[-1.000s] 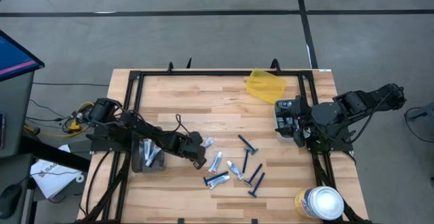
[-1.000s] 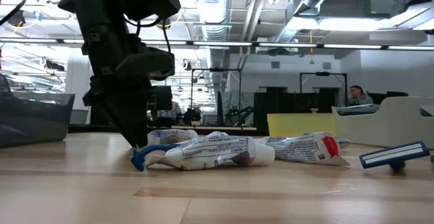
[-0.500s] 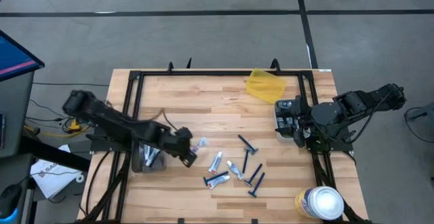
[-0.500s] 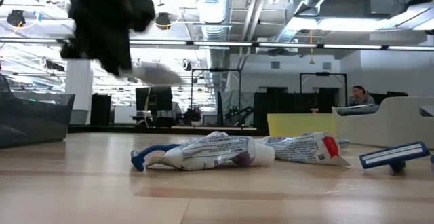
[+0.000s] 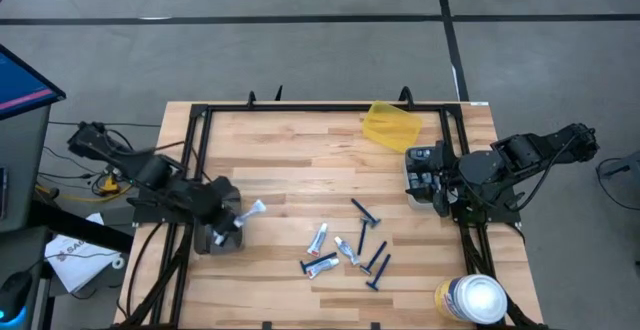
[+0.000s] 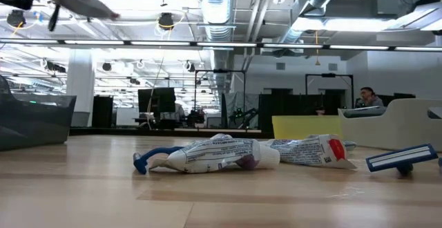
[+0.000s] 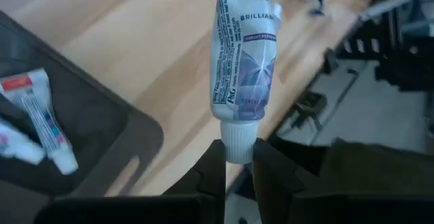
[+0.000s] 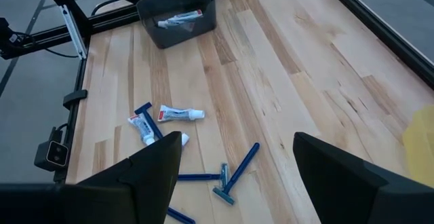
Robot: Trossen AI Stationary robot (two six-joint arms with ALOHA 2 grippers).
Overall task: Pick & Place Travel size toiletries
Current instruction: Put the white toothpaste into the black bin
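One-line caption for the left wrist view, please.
Left gripper pinches a white-and-blue squeeze tube by its cap above the wooden table, beside the dark bin already holding tubes.

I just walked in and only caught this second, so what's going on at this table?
The robot is sorting small toiletries. Its left gripper is shut on the cap of a white squeeze tube and holds it over the dark bin at the table's left edge, which already has tubes inside. More tubes and blue razors lie mid-table. The right gripper waits open at the right side, holding nothing.
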